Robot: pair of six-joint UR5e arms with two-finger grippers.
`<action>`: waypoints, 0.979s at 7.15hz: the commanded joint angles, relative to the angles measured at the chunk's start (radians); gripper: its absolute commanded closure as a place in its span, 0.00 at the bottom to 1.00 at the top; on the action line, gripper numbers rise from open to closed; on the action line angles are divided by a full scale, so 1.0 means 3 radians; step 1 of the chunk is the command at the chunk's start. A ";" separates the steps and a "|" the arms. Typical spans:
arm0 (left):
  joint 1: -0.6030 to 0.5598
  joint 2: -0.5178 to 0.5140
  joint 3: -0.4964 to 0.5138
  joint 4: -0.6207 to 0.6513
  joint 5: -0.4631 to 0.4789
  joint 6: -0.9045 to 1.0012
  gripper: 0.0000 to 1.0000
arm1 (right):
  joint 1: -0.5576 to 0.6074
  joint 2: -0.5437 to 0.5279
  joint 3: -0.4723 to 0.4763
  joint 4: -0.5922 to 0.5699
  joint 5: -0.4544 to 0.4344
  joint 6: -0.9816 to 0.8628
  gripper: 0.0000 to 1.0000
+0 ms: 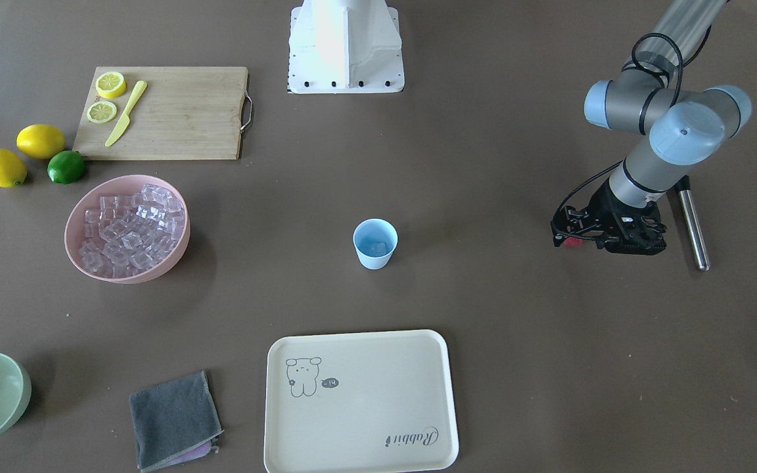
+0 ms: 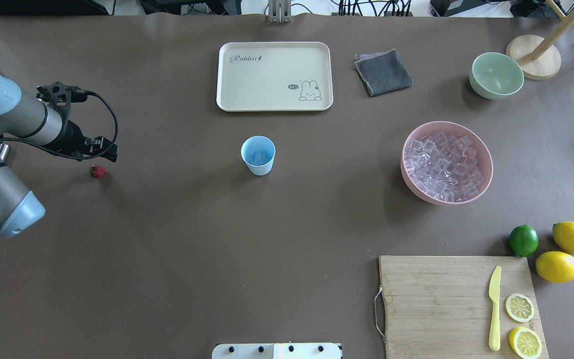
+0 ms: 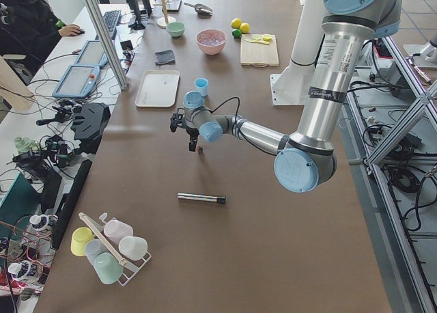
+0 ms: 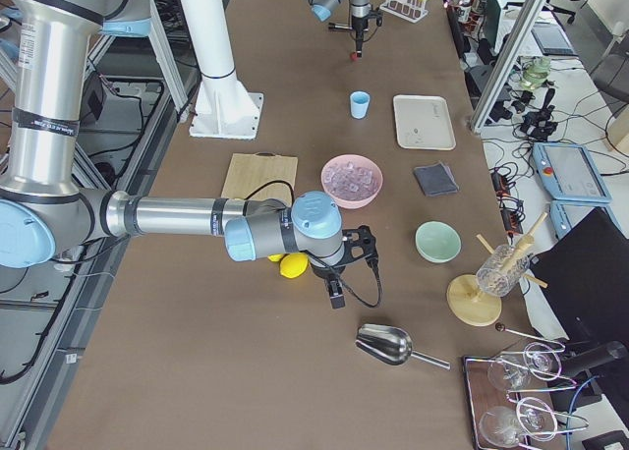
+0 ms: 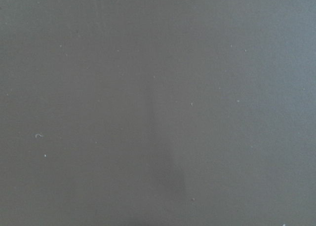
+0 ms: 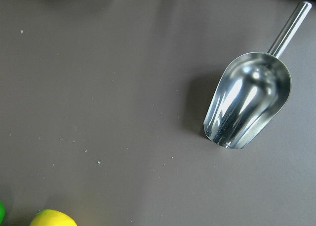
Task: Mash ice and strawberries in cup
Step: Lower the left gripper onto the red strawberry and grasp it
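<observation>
Near the middle of the tabletop [image 2: 167, 239]: a light-blue cup [image 2: 258, 155], upright, with an ice cube [image 2: 260, 158] inside. More ice [image 2: 441, 167] piled in a pink bowl [image 2: 488, 164], well apart from the cup. Loose on the tabletop, well off on the cup's other side: the strawberry [image 2: 98, 171], just beside the left gripper [image 2: 108, 153]. Cannot tell whether its jaws are open or closed. Right gripper [image 4: 336, 293] above bare tabletop near a metal scoop [image 6: 247, 102], jaws likewise impossible to judge.
</observation>
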 commanded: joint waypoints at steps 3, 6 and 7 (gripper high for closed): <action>0.0107 0.0069 0.0008 -0.0025 0.0116 -0.0003 0.15 | 0.0032 -0.0024 -0.0001 0.0000 0.0022 0.0000 0.01; 0.0118 0.0095 0.0008 -0.0086 0.0132 -0.0018 0.65 | 0.0062 -0.0024 -0.0001 0.0000 0.0022 0.0000 0.01; 0.0118 0.0100 0.0003 -0.0091 0.0132 -0.0018 0.67 | 0.0068 -0.0029 -0.0001 -0.0005 0.0027 -0.0005 0.01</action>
